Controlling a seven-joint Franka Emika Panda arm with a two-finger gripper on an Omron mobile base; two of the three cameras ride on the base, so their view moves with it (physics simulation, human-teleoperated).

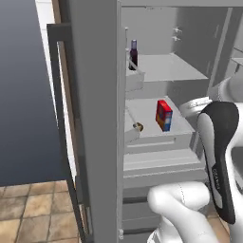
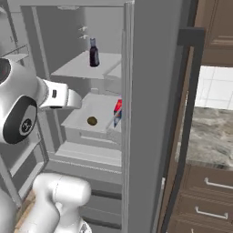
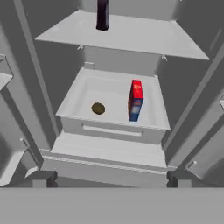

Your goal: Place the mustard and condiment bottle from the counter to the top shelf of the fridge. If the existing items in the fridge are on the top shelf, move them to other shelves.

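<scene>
The tall grey fridge (image 1: 97, 118) stands open, and its light-grey cavity serves as the landmark here. On the flat light-grey top shelf (image 3: 131, 37) the slender dark brown-purple condiment bottle (image 2: 93, 53) with a pale neck stands upright, toward the back of that board. 1 level below it, in a shallow light-grey tray (image 3: 74, 98), the small red carton with blue and yellow markings (image 3: 135, 100) stands upright at the tray's right side, well apart from a small round brown item (image 3: 98, 108) lying left of it.

The gripper (image 3: 109, 177) hangs empty in front of the cavity, above the tray's front lip. Its 2 dark fingertips (image 3: 41, 177) sit far apart with nothing between them, so the hand is spread wide. The slim yellow mustard bottle does not appear on any shelf. A stretch of grey marbled counter (image 2: 214, 136) with wooden drawers lies to the right of the fridge door, bare where it can be seen.

By this reading, 1 bottle is placed, the carton is already off the top shelf, and the mustard is still to be fetched. The risks lie in the retreat and the return. Backing the arm out carelessly could clip the tray's front edge or the open door. A later reach to the top shelf, if aimed too far back, could knock over the dark bottle.
</scene>
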